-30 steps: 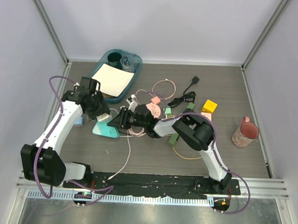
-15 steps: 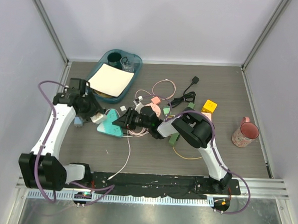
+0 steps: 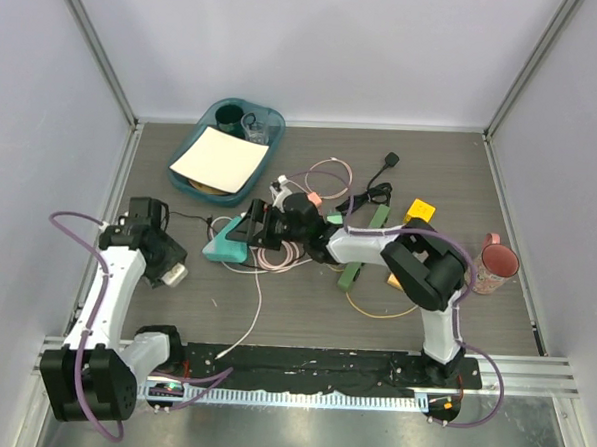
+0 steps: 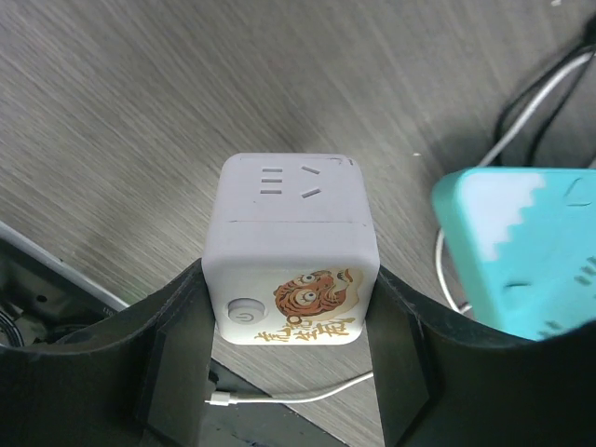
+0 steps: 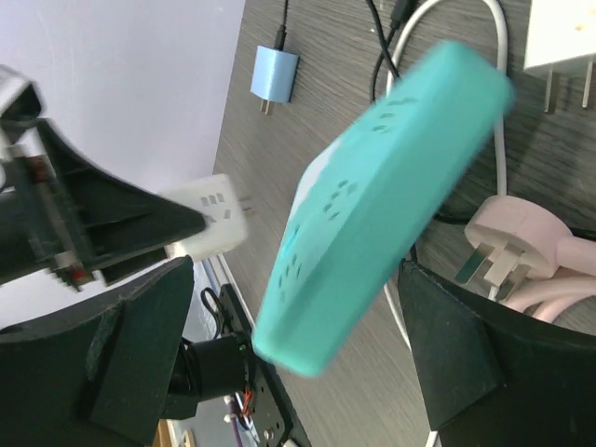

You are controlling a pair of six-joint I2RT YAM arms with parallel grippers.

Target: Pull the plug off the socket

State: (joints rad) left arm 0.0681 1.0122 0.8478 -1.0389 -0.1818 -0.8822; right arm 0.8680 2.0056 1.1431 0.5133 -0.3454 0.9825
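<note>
The plug is a white cube adapter [image 4: 291, 251] with a tiger sticker and a power button. My left gripper [image 4: 291, 312] is shut on its two sides, just above the wooden table at the left [image 3: 174, 273]. The socket, a turquoise power strip [image 3: 227, 243], lies apart from the plug, to its right. In the right wrist view the socket [image 5: 382, 205] is blurred and tilted between the spread fingers of my right gripper [image 5: 293, 307], which is open, with a clear gap at the left finger. The plug [image 5: 214, 219] shows beyond it.
A teal bin [image 3: 267, 120] with a paper sheet stands at the back left. Tangled cables, a pink plug [image 5: 512, 242], a blue charger [image 5: 276, 76], green blocks [image 3: 349, 276] and a yellow block [image 3: 419, 211] crowd the middle. A pink mug [image 3: 492, 266] stands at the right.
My left gripper has carried the plug left and toward the near edge, away from the socket. My right gripper has opened its jaws around the socket and shifted slightly back.
</note>
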